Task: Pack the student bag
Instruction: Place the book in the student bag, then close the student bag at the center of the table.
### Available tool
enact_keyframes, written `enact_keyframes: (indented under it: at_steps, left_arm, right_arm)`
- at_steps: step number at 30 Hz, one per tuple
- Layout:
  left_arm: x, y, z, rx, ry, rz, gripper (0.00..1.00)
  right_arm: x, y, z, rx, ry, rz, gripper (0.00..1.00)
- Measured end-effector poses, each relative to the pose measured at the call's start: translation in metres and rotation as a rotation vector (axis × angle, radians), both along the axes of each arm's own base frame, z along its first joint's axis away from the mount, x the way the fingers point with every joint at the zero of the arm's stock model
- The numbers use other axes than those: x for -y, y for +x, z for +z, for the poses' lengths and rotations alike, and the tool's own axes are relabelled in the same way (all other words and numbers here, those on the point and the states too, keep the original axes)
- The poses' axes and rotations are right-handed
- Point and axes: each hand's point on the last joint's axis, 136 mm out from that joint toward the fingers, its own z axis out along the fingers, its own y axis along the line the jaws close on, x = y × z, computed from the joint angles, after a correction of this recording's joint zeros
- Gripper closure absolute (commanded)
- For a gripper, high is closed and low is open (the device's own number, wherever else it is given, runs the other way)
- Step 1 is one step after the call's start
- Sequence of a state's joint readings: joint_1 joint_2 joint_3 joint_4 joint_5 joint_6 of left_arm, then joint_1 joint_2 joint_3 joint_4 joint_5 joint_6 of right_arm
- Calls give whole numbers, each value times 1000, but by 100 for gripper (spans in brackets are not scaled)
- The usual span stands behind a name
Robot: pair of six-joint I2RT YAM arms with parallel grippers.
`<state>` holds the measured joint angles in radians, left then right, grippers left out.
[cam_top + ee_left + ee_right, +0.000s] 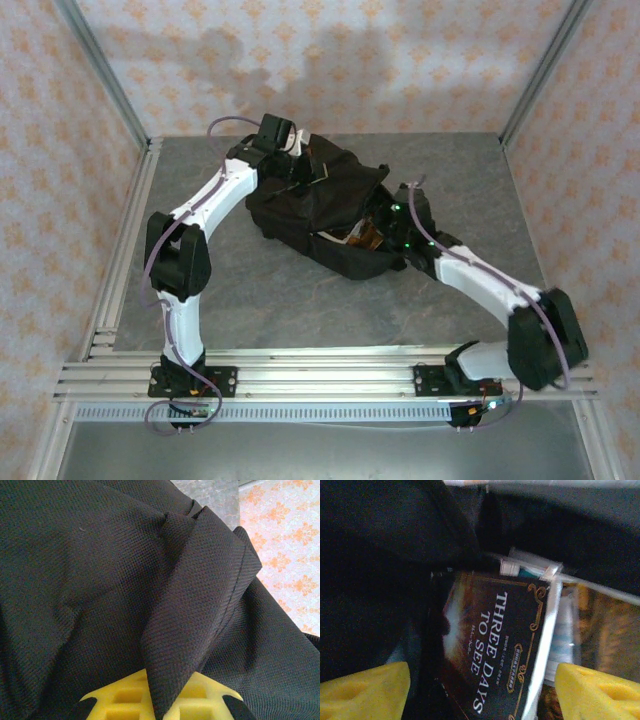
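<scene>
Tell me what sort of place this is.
Likely a robot test cell, not a real room: grey table walled by patterned panels, aluminium frame posts at the corners, mounting rails along the near edge. A black backpack lies on it.

L arm: elbow up, forearm stretched fwd, wrist tipped down. L gripper (160,705) has its jaws closed tight, w/ a fold of the student bag (190,605) pinched betw. the yellow fingers (120,700). R arm: elbow out to the right, forearm low, angled inward. R gripper (480,695) has its jaws spread wide, fingers (365,690) well apart.
</scene>
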<state>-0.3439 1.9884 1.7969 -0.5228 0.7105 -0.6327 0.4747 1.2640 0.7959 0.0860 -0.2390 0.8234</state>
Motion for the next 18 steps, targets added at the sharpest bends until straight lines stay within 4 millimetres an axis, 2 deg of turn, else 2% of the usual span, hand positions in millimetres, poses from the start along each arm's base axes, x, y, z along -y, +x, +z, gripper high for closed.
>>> enact_keyframes:
  at_steps: [2,5,6,9,11,14,18]
  left_arm:
    - [2,-1,-3,0,9,1,100]
    - [6,-3,-4,3,20,-2,100]
    - [7,-3,-5,5,25,0,97]
    - [15,-4,-11,6,50,-5,79]
    - [27,-6,-20,-3,63,-24,66]
    - [53,-12,-35,-16,81,-69,54]
    - [62,-19,-40,-18,102,-87,46]
  right_arm:
    - [21,-14,13,36,-29,-57,29]
    - [49,-32,17,42,-77,-141,37]
    - [57,-37,17,36,-93,-168,41]
    - [85,-53,17,16,-162,-262,55]
    - [105,-65,19,14,-212,-319,61]
    - [122,-78,30,37,-258,-355,61]
    - [121,-82,48,68,-298,-314,61]
